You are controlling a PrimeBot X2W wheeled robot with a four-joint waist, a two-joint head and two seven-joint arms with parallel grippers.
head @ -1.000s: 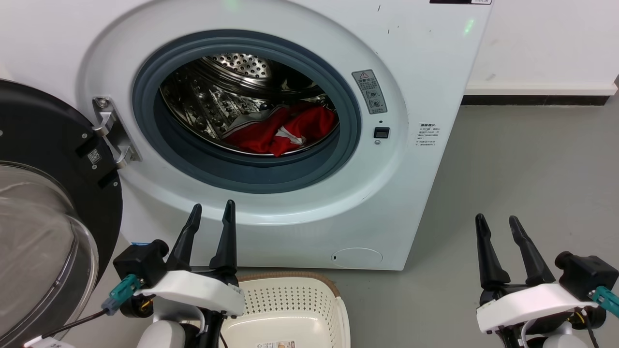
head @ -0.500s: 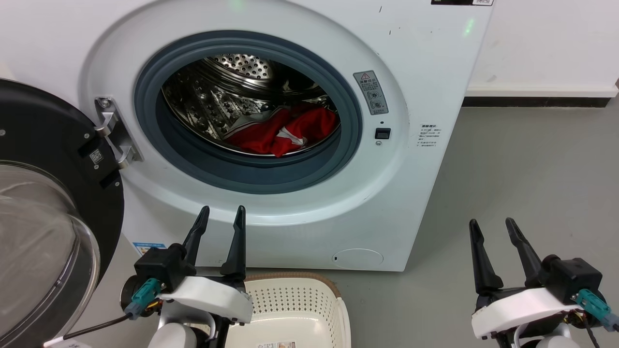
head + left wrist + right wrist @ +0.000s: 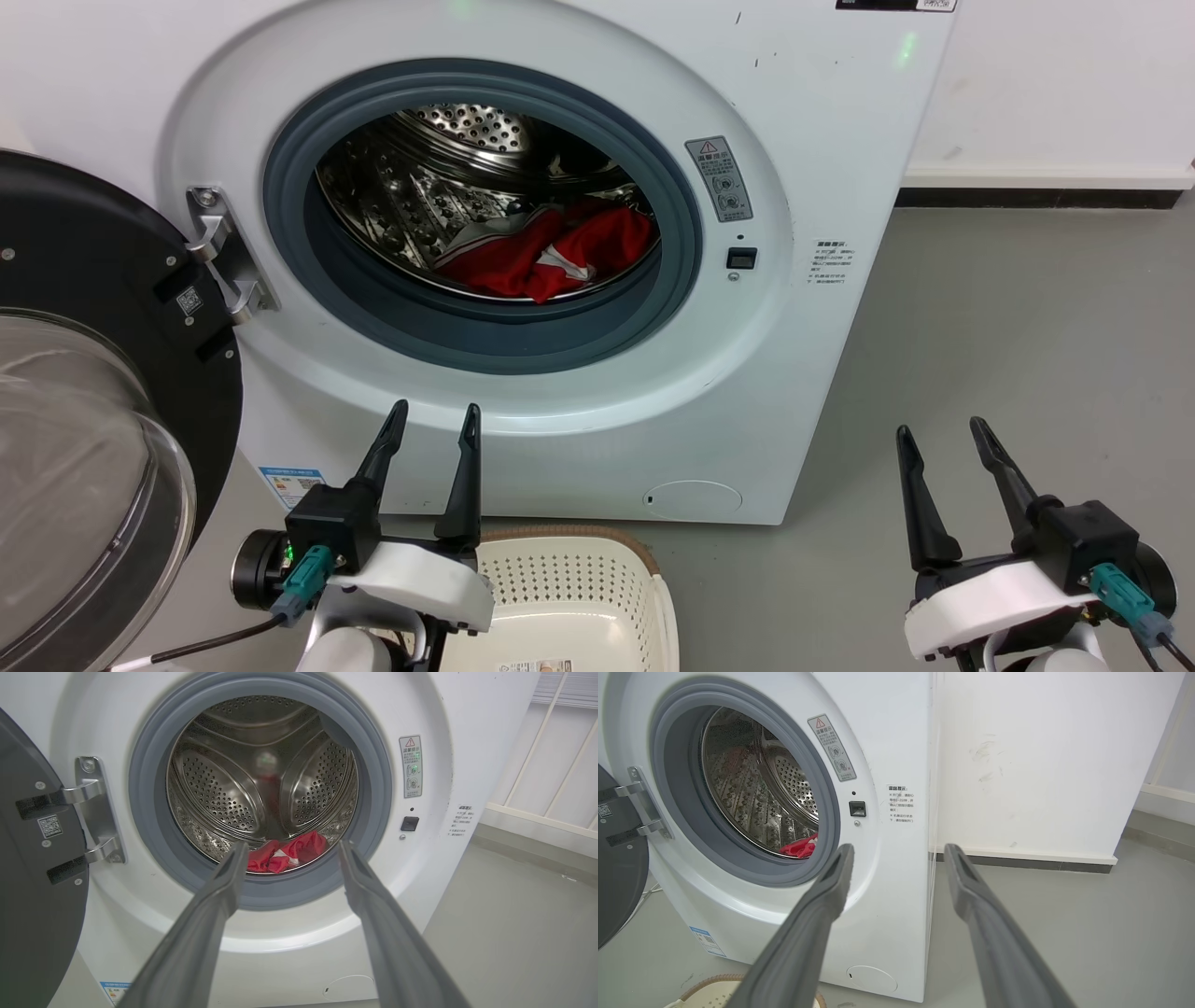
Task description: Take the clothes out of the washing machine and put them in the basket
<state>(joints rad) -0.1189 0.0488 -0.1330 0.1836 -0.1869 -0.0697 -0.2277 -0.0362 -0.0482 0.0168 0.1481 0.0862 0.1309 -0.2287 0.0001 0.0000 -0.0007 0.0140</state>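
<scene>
One heap of red clothes [image 3: 546, 257] lies low in the steel drum [image 3: 420, 196] of the washing machine [image 3: 579, 439], whose door [image 3: 84, 271] is swung wide. The basket [image 3: 560, 583] sits on the floor below the porthole. Outside hover the left gripper [image 3: 437, 408] and right gripper [image 3: 940, 427], fingers spread, holding nothing.

The basket [image 3: 560, 583] is cut off below; the clothes [image 3: 504, 266] seem partly hidden behind the gasket [image 3: 485, 341].

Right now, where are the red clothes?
In the head view, the clothes lie low in the washing machine drum, toward its right side, just behind the grey door seal. The basket sits on the floor below.
</scene>
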